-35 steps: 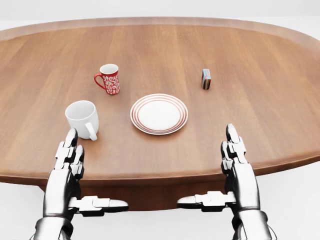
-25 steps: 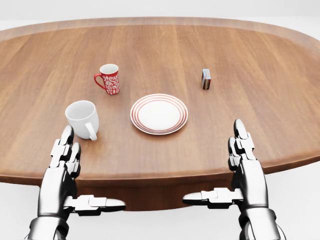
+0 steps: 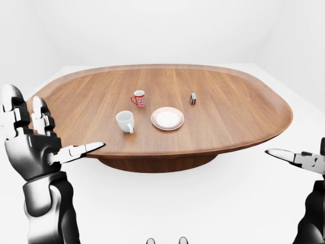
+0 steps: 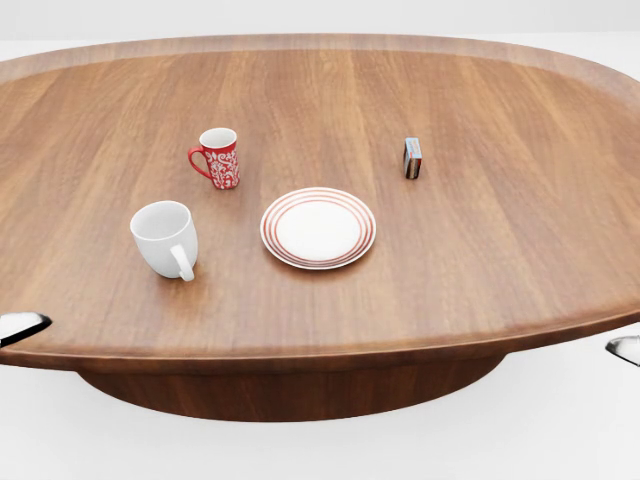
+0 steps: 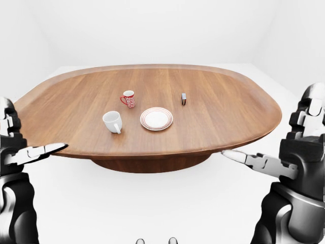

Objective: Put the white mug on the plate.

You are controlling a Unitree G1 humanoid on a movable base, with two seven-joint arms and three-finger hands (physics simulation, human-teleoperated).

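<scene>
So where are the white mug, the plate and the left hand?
white mug (image 4: 163, 234): head view, on its outer wall.
plate (image 4: 318, 228): head view, on its white centre.
left hand (image 3: 28, 147): left-eye view, on the palm.

The white mug (image 4: 165, 238) stands upright on the desk (image 4: 480, 240), its mouth open upward and its inside empty. It is plain glossy white, and its handle points toward about 5 o'clock in the head view. The plate (image 4: 318, 227) lies flat at the mug's 3 o'clock, near it but not touching. The plate is round and white, ringed with thin red bands round its rim, and nothing rests on it.
</scene>
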